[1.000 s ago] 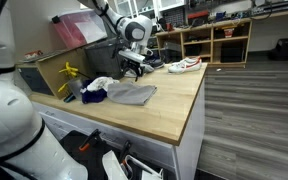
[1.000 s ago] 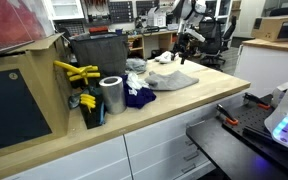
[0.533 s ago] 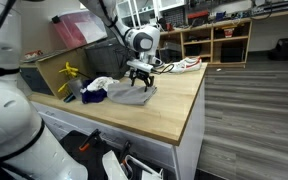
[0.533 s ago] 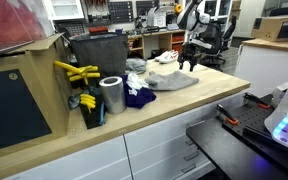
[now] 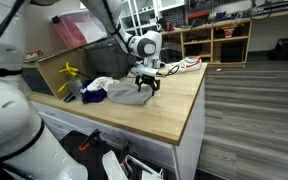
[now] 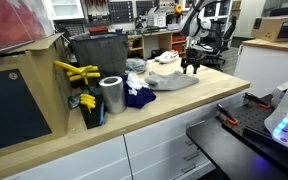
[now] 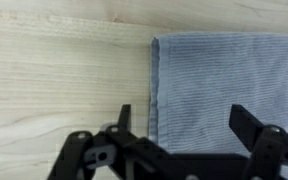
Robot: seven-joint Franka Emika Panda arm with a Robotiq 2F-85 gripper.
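Note:
A grey folded cloth (image 5: 131,94) lies flat on the wooden worktop (image 5: 154,112); it is also in the other exterior view as the grey cloth (image 6: 174,80). My gripper (image 5: 146,84) hangs just above the cloth's end, with its jaws wide apart and nothing between them. In the wrist view the gripper (image 7: 184,120) straddles the edge of the blue-grey cloth (image 7: 229,80), one finger (image 7: 124,118) over bare wood and the other over the fabric. I cannot tell whether the fingertips touch the cloth.
A white cloth (image 5: 100,84) and a dark blue cloth (image 6: 139,97) lie beside the grey one. A metal can (image 6: 111,96), yellow tools (image 6: 74,72) and a dark bin (image 6: 96,55) stand along one side. A shoe (image 5: 184,65) lies at the far end.
The arm has swung along the worktop and come down over the end of the grey cloth. The jaws have stayed open.

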